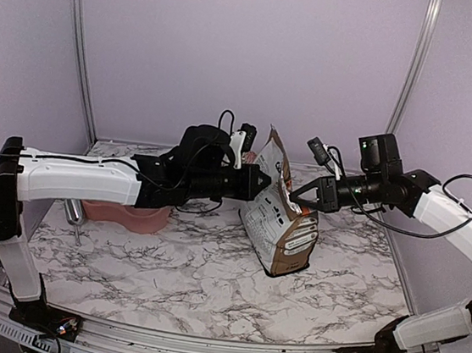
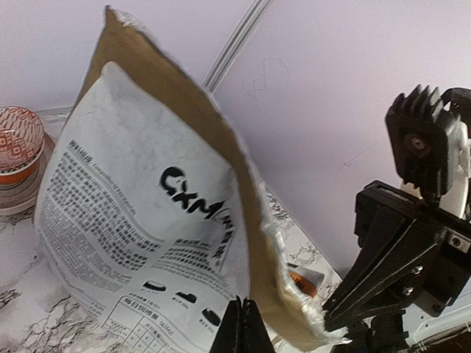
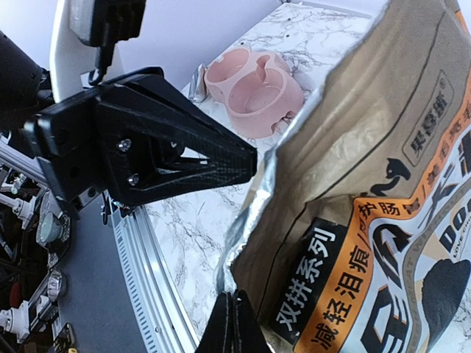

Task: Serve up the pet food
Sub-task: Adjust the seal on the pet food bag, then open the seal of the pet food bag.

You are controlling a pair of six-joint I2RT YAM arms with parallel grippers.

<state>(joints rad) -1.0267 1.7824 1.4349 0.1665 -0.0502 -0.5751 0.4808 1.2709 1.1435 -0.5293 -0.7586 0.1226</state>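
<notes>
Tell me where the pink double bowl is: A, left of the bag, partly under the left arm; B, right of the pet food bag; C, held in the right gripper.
A: the pink double bowl sits left of the pet food bag, with the left arm crossing over it.

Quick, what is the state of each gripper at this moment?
Left gripper: closed, apparently empty, in front of the bag.
Right gripper: closed, apparently pinching the open top edge of the bag.
</notes>
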